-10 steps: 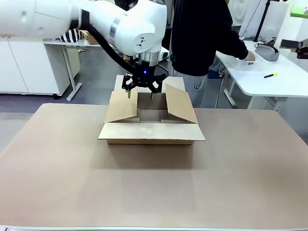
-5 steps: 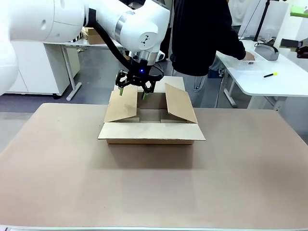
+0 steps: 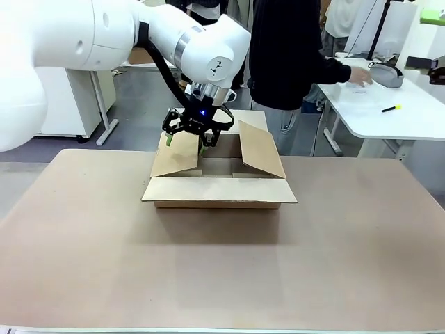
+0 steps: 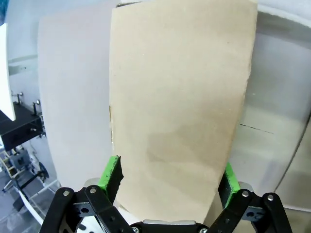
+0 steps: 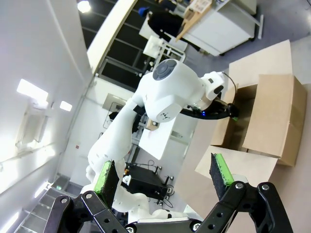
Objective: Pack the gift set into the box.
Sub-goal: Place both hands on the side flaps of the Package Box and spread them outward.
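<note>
Box-opening step: gift set not yet at the box (image 3: 219, 191).
Your left gripper (image 3: 185, 144), jaws wide, straddles the nine-o'clock flap (image 3: 175, 156); push it outward next. Your right gripper (image 5: 165, 177) gapes empty. The grey pouch (image 3: 386, 74) lies at two o'clock, beside the person's hand (image 3: 359, 74).

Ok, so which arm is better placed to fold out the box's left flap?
Left. The left gripper hangs open at the box's left flap, green pads either side of it in the left wrist view. The right gripper is open too, but far from the box, so probably a longer reach.
</note>
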Available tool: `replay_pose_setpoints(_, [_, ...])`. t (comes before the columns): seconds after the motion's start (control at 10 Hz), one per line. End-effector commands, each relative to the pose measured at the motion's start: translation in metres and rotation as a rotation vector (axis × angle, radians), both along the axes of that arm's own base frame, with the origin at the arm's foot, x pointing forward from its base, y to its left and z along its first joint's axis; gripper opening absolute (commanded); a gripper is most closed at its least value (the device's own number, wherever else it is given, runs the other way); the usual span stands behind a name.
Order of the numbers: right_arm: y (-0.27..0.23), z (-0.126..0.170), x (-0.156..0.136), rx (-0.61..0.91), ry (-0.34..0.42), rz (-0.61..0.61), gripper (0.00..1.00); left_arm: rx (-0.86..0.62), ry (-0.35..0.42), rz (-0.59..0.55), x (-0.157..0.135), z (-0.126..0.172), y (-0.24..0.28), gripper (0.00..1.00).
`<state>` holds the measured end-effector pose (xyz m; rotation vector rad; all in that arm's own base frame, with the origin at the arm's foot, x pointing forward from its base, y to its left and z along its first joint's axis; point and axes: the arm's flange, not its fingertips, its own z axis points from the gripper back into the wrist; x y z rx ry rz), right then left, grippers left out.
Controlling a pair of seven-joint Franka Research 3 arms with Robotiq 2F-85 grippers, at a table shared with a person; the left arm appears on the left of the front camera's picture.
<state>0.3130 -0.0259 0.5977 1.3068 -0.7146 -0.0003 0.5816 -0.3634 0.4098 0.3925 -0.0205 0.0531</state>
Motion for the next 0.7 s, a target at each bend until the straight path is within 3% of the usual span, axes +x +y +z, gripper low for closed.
replay_pose_setpoints(0.0, [0.002,0.001,0.004,0.013,-0.038,0.0,1.0,0.057,-0.014,-0.008,0.004,0.011,0.006,1.0])
replay_pose_setpoints(0.6, [0.002,0.001,0.004,0.013,-0.038,0.0,1.0,0.135,-0.067,-0.004,-0.016,0.045,0.025,1.0])
